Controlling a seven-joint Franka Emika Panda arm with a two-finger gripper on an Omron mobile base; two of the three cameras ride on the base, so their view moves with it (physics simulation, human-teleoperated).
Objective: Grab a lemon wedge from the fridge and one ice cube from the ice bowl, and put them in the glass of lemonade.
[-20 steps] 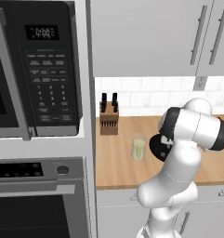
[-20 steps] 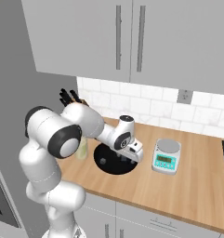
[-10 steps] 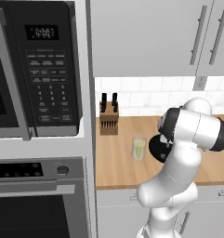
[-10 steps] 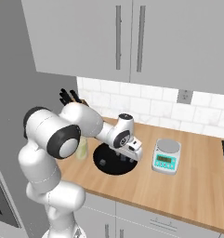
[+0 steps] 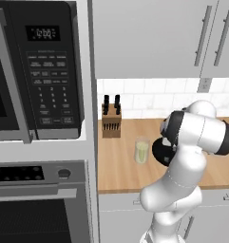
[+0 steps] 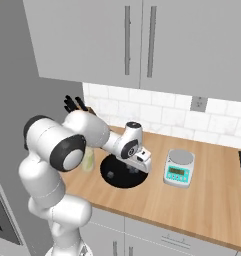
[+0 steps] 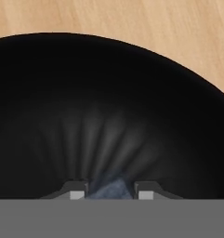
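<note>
Down inside the ice bowl [image 6: 123, 175], the gripper [image 7: 110, 191] seems clamped on a pale ice cube [image 7: 109, 190], though it is blurry, leaving its drop into the glass of lemonade [image 5: 141, 151] undone.

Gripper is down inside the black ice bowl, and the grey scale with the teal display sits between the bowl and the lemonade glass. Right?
Not quite. The right base view shows the scale on the far side of the ice bowl from the lemonade glass, not between them. The gripper is down in the bowl.
</note>
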